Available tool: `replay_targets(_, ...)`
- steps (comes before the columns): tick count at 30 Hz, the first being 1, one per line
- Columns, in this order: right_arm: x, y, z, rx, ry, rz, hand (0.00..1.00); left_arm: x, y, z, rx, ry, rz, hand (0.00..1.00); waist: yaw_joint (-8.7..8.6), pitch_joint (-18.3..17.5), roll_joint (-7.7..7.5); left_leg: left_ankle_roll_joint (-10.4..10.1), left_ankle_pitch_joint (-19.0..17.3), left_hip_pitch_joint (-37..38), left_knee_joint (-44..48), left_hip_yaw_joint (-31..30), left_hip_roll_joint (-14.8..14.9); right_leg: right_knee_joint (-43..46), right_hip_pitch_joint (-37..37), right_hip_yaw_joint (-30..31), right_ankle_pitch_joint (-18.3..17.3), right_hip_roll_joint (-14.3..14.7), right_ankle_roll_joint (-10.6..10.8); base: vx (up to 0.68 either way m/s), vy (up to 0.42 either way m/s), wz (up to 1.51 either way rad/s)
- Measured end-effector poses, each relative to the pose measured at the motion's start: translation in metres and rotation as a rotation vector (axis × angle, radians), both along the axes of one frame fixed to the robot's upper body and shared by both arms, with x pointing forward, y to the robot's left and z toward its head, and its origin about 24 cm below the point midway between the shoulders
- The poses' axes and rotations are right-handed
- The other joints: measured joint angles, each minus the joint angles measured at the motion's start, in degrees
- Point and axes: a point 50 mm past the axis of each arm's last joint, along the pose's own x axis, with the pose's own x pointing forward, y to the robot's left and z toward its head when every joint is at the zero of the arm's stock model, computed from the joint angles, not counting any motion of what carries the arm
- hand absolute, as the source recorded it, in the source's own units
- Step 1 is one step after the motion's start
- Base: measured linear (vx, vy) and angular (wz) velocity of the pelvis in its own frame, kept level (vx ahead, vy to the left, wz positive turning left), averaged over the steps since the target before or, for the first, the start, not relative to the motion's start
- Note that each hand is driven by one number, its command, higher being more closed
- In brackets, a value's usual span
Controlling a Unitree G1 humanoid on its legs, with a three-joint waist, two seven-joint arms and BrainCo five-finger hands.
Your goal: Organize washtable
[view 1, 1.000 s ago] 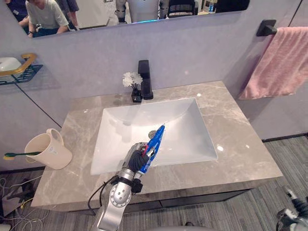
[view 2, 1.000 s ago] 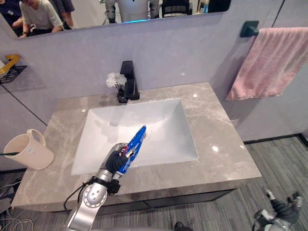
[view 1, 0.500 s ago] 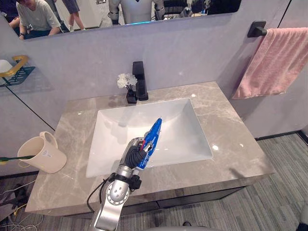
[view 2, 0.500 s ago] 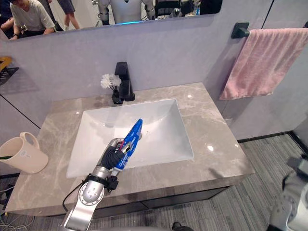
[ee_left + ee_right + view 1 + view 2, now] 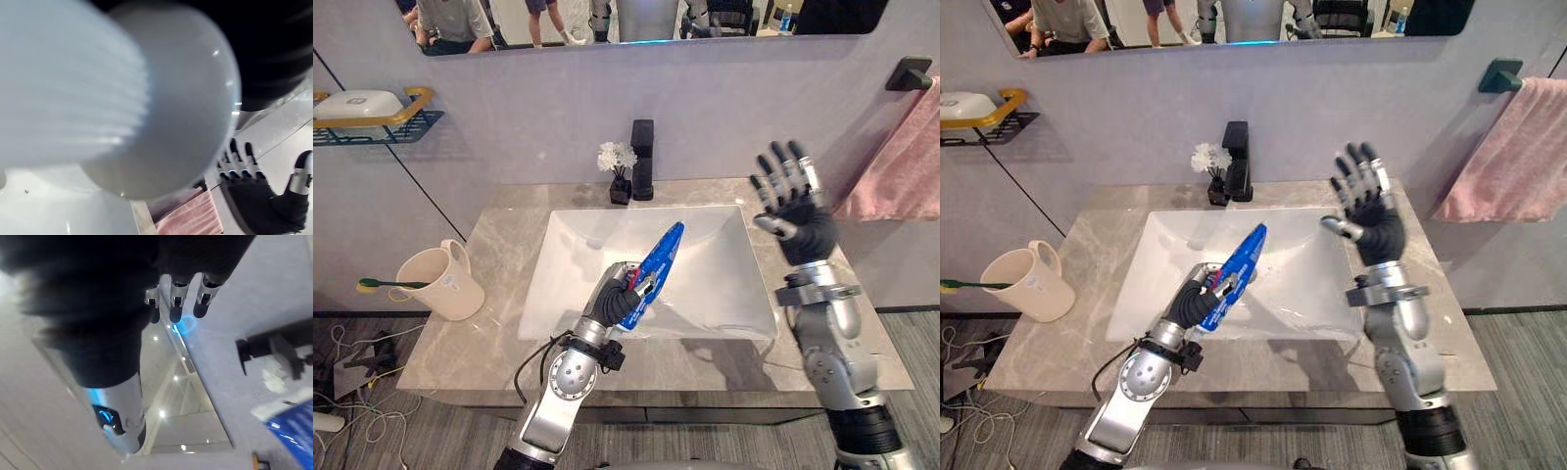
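Left hand [image 5: 610,306] is curled round a blue toothpaste tube [image 5: 656,266], held tilted above the front of the white sink [image 5: 570,257]. Right hand [image 5: 800,221] is raised, fingers spread, holding nothing. A beige mug [image 5: 438,284] with a toothbrush [image 5: 384,285] stands at the worktop's [image 5: 501,240] left end.

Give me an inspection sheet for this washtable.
Surface: marble counter with white sink.
Job's things: blue tube held over the sink; cup with toothbrush at counter's left edge.
Clutter: flower vase beside black faucet.
Hands: left hand shut on tube; right hand open, raised above counter's right side.
Cables: cords on floor, left.
Surroundings: pink towel at right, shelf with white dish at left, mirror showing people.
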Motion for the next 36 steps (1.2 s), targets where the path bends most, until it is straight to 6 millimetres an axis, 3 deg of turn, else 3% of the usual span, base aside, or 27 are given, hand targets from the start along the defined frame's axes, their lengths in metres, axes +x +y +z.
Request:
replay_targets(7, 0.003, 0.027, -0.023, 0.042, 0.108, 0.072, 0.0, 0.002, -0.008, 0.015, -0.027, -0.074, -0.013, 1.0, -0.04, -0.01, -0.01, 0.5, 0.56, -0.5, -0.28, -1.32, -0.83, -0.29, -0.1, -1.29, 0.09, -0.42, 0.13, -0.04, 0.006, 0.09)
replay_targets(16, 0.003, 0.049, -0.041, 0.088, 0.201, 0.16, 0.0, 0.002, -0.016, 0.02, -0.041, -0.1, -0.04, 1.0, 0.12, -0.53, -0.01, 0.42, 0.72, -1.04, -0.45, -1.78, -0.85, -0.3, -0.16, -1.73, 0.11, -0.38, 0.15, 0.0, -0.002, 0.01)
replay_targets(26, 0.002, 0.06, -0.042, 0.129, 0.218, 0.223, 0.0, 0.0, -0.021, 0.018, -0.057, -0.083, -0.066, 1.0, 0.21, -1.76, -0.11, 0.55, 1.28, -2.03, -0.54, -1.85, -0.84, -0.32, -1.16, -1.7, 0.48, -0.35, 0.22, -0.03, -0.002, 0.0)
replay_targets(27, 0.002, 0.06, -0.042, 0.129, 0.217, 0.224, 1.0, 0.0, -0.024, 0.016, -0.054, -0.074, -0.076, 1.0, 0.28, -1.78, -0.15, 0.55, 1.38, -2.06, -0.6, -1.79, -0.84, -0.33, -1.25, -1.63, 0.62, -0.34, 0.27, 0.0, 0.0, 0.0)
replay_targets(36, 0.004, 0.059, -0.042, 0.129, 0.229, 0.227, 1.0, 0.0, -0.023, 0.0, -0.062, 0.004, -0.075, 1.0, 1.11, -1.97, -0.34, 0.6, 1.43, -2.01, -0.67, -0.47, -0.78, -0.36, -2.03, -0.25, 1.28, -0.33, 0.33, -0.03, 0.002, -0.08)
